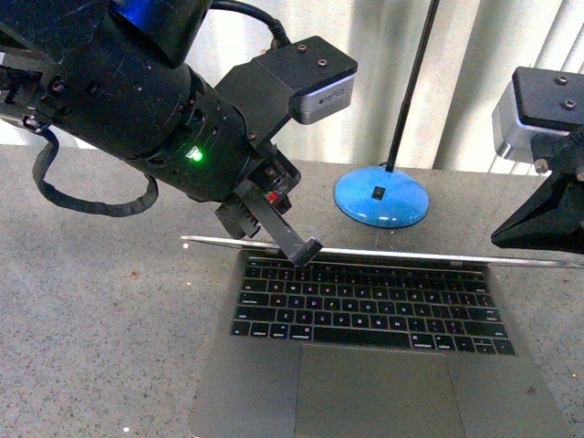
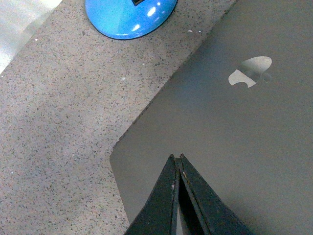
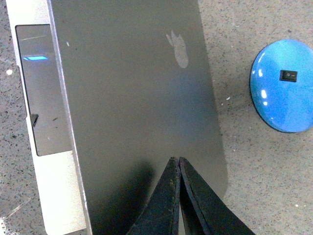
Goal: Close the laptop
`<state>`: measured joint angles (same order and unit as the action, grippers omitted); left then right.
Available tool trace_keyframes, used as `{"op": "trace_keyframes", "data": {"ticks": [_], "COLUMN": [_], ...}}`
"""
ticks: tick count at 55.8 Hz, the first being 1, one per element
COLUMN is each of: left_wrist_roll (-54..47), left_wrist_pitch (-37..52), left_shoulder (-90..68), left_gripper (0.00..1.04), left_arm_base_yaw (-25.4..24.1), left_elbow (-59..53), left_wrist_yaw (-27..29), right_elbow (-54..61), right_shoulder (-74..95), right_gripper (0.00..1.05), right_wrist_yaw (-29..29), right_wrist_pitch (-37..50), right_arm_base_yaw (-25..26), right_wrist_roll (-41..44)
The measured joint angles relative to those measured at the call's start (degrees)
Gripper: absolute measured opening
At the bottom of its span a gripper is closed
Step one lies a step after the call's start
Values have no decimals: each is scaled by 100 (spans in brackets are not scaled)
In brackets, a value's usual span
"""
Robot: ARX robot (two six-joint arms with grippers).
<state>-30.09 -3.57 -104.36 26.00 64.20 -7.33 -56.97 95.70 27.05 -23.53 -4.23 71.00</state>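
The laptop [image 1: 365,365] lies open on the table, its black keys [image 1: 365,301] and large trackpad [image 1: 374,392] facing me. Its lid [image 1: 411,253] shows edge-on as a thin silver line behind the keyboard. My left gripper [image 1: 306,251] is shut, its tip at the lid's top edge near the left end. The left wrist view shows the gripper [image 2: 176,157] over the grey lid [image 2: 234,127] with its apple logo [image 2: 250,73]. My right gripper [image 1: 500,239] is shut at the lid's right end. In the right wrist view this gripper [image 3: 175,159] hangs over the lid [image 3: 137,98], with the trackpad [image 3: 44,112] beyond.
A blue round lamp base [image 1: 381,196] with a black pole [image 1: 411,82] stands just behind the laptop, also visible as the lamp base [image 2: 129,17] and lamp base [image 3: 283,85]. Speckled grey tabletop [image 1: 100,301] spreads left of the laptop. Curtains hang behind.
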Motion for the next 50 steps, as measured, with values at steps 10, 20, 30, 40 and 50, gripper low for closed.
{"op": "trace_keyframes", "data": {"ticks": [10, 20, 30, 40, 50], "left_wrist_roll": [17, 46, 105, 168, 188], "left_wrist_pitch": [52, 125, 210, 295, 376], "left_shoulder": [-9, -42, -109, -192, -258], "left_gripper": [4, 4, 4, 4, 4], "left_arm_base_yaw": [50, 81, 103, 109, 111], "left_elbow": [-83, -179, -293, -389, -450], "left_wrist_yaw": [-44, -87, -160, -170, -199], "right_elbow": [140, 197, 247, 323, 407], "right_shoulder": [50, 118, 184, 238, 319], "right_gripper": [3, 3, 3, 3, 3], "right_wrist_yaw": [-20, -37, -46, -46, -46], "right_wrist_pitch": [79, 118, 162, 227, 293], "right_arm_base_yaw": [-22, -31, -46, -59, -59], "right_wrist_roll": [81, 107, 129, 138, 151]}}
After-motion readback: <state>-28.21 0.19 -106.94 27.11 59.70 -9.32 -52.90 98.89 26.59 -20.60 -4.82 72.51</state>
